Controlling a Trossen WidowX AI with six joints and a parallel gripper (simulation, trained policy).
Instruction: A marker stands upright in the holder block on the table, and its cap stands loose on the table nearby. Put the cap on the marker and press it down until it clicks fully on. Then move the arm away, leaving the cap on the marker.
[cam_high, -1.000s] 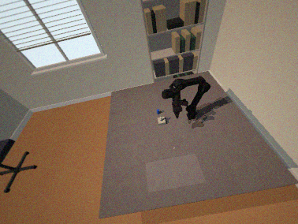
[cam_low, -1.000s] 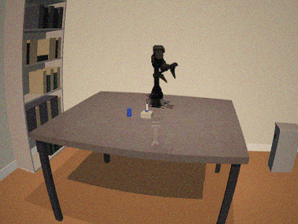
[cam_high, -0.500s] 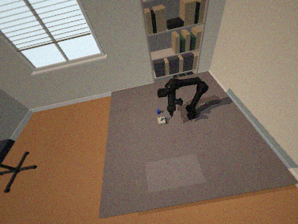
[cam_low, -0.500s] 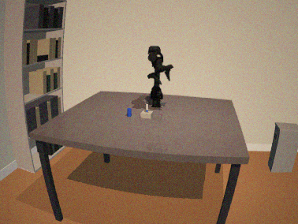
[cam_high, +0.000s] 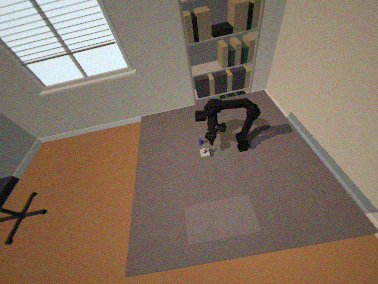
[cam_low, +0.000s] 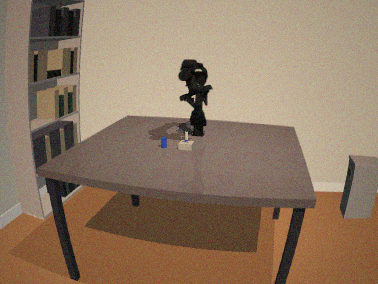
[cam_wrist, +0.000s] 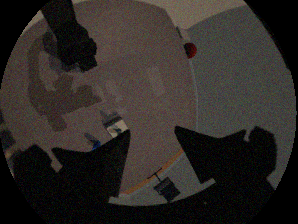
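One cap (cam_high: 201, 141) (cam_low: 164, 142) (cam_wrist: 96, 145), one marker (cam_low: 186, 136), one block (cam_high: 205, 152) (cam_low: 185, 145) (cam_wrist: 116, 127)

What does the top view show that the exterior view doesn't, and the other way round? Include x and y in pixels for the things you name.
Only the top view: the window (cam_high: 75, 52) with blinds and part of a black chair (cam_high: 21, 215).
Only the exterior view: the table's dark legs (cam_low: 64, 230) and a grey cabinet (cam_low: 367, 187).
Both: the arm, the bookshelf (cam_high: 186, 55) (cam_low: 55, 38), the blue cap (cam_high: 200, 141) (cam_low: 164, 142) and the pale holder block (cam_high: 204, 152) (cam_low: 185, 145).

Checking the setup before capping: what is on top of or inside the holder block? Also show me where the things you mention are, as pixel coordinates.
The marker (cam_low: 186, 135) stands upright in the holder block (cam_high: 205, 153) (cam_low: 185, 146) (cam_wrist: 117, 127); its lower end is hidden inside.
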